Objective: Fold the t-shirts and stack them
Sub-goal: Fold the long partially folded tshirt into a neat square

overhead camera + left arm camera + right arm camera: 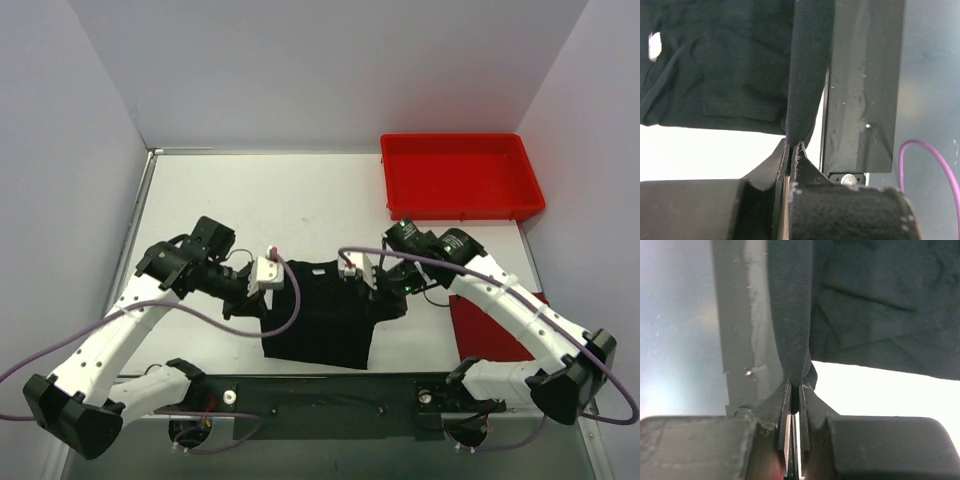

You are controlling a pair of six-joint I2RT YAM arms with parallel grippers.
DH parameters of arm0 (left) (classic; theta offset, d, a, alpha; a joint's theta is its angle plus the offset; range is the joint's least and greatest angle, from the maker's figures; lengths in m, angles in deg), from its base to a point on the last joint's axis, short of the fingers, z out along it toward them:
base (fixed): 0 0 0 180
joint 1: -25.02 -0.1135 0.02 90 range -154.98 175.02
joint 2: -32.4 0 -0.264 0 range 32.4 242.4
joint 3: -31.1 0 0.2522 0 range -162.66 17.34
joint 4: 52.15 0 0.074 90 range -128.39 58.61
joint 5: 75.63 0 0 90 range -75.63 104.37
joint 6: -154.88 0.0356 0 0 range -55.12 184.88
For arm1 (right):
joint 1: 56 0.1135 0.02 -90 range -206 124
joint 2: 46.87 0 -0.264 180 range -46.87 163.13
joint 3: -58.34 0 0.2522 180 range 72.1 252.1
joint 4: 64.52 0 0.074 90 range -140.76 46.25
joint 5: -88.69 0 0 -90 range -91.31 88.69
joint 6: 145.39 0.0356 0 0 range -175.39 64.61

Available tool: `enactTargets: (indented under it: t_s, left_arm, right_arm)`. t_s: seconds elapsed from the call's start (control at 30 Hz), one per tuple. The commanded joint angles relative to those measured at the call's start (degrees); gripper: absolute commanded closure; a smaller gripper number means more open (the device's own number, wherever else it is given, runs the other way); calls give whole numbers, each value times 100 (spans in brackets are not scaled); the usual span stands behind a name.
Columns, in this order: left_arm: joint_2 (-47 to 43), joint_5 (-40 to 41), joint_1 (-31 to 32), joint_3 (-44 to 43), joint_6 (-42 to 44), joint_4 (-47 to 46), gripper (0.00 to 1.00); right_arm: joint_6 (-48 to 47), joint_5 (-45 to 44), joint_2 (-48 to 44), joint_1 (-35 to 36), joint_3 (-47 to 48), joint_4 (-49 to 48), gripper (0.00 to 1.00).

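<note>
Mid-fold on the black t-shirt [320,325], near-centre on the table [250,200]: left jaws and right jaws each clamp a near corner. Next probably calls for carrying both corners to the far side together, evenly

The top external camera is looking down from above and behind the arm bases [330,395], standing well back and taking in the whole surface [250,200] and the black t-shirt [320,320] at its near middle. The left wrist camera is peering along its own left pincer [791,150] from very close, facing the cloth pinched there with bright surface beyond, while the right wrist camera is doing likewise along the right pincer [796,390]. All three views are sharing the black t-shirt, each wrist view catching only the stretch beside its own grip.
</note>
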Motion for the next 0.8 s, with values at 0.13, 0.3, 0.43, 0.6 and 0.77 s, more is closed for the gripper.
enactTargets:
  t_s: [0.13, 0.3, 0.43, 0.6, 0.77]
  left_arm:
    - [1387, 514, -1129, -617, -1553, -1816, 100]
    - [2248, 603, -1191, -907, -1729, -2450, 100]
    - [2794, 743, -1191, -924, -1905, -3144, 100]
    - [3531, 945, -1191, -1197, -2020, -3426, 100]
    - [4121, 1192, -1191, -1574, -2143, -3699, 100]
  right_arm:
    - [1001, -370, 1623, -1391, 558, -1038, 100]
    - [1668, -748, 2442, -1911, 1007, -1012, 100]
    - [1871, -828, 2873, -2219, 1139, -994, 100]
    - [1889, -828, 3418, -2404, 1394, -1029, 100]
    - [2222, -1416, 4129, -2474, 2009, -995, 100]
